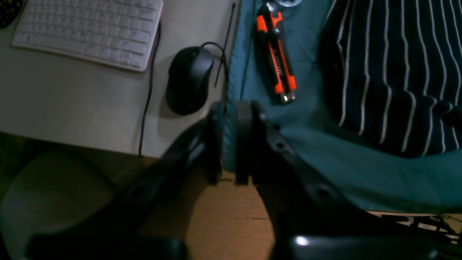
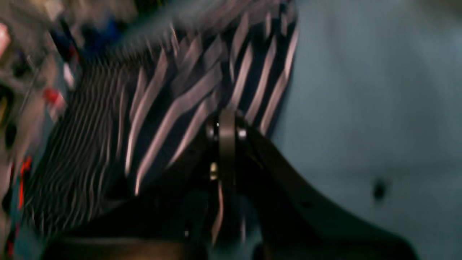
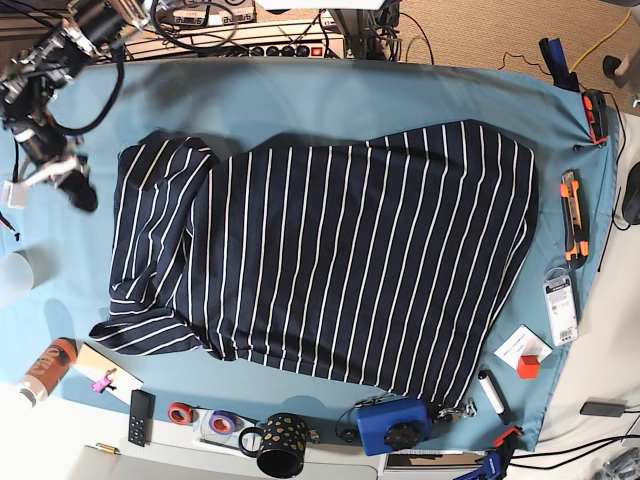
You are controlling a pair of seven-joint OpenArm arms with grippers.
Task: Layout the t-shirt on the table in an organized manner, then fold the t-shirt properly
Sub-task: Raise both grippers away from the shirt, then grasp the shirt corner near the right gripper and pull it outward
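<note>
The navy white-striped t-shirt [image 3: 350, 260] lies spread over the middle of the teal table [image 3: 300, 95], with one sleeve bunched at its left end. My right gripper [image 3: 78, 190] hangs just left of that sleeve, apart from it. In the blurred right wrist view its jaws [image 2: 226, 122] look closed, with the striped t-shirt [image 2: 162, 108] beyond them. My left gripper [image 1: 229, 112] is out of the base view. It hovers over the table's cloth edge [image 1: 361, 173], jaws a narrow gap apart and empty. The shirt [image 1: 397, 72] lies to its right.
An orange utility knife [image 1: 276, 54] lies between my left gripper and the shirt, also in the base view [image 3: 570, 215]. A mouse [image 1: 189, 85] and keyboard [image 1: 90, 29] sit on the desk beside the table. A mug [image 3: 280, 445], blue device [image 3: 395, 425] and tape rolls [image 3: 215, 420] line the front edge.
</note>
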